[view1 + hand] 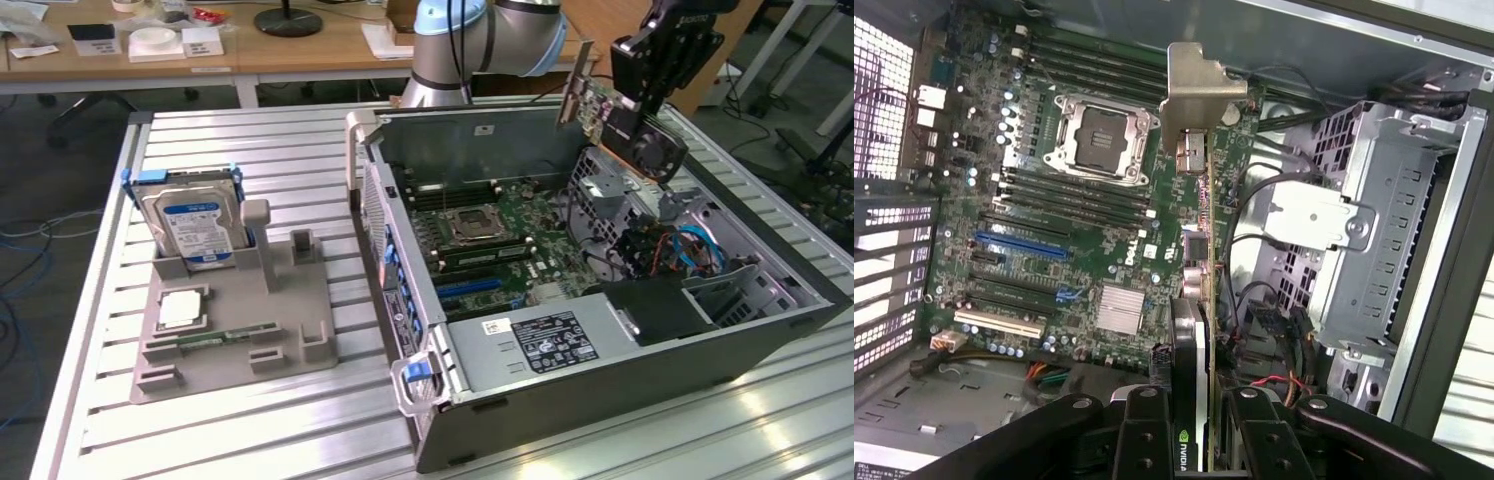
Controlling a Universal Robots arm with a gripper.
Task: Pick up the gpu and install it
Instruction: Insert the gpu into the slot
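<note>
Where the pincer sits, exterior view: pincer [641, 112] hangs off the arm [481, 40], above the far end of the open PC case [601, 370], on the exterior view's right.
Pincer state: clamped on the gpu [654, 150].
gpu position: in the air and tilted, sloping down toward the exterior view's right. Bracket end points to the exterior view's left. Clear of the motherboard [494, 240], not seated in a slot.
Case: lying on its side on the slatted worktop [267, 150], open side up, board facing up.
Fixture: grey holder [287, 300] beside the case, on the exterior view's left. Hard drive [194, 225] stands upright in it. Memory stick [227, 340] lies flat near its front edge.
Wrist view, pincer: pincer [1199, 440] has black fingers [1144, 435] on either side of the card, gripping it.
Wrist view, gpu: gpu [1201, 330] seen edge-on, metal bracket [1199, 90] at the end far from the camera.
Underneath: motherboard [1054, 230]. Card edge runs between the CPU socket [1104, 130] and the drive cage [1374, 250].
Slots: blue slot [1019, 243] on the socket side of the card, well apart from it.
</note>
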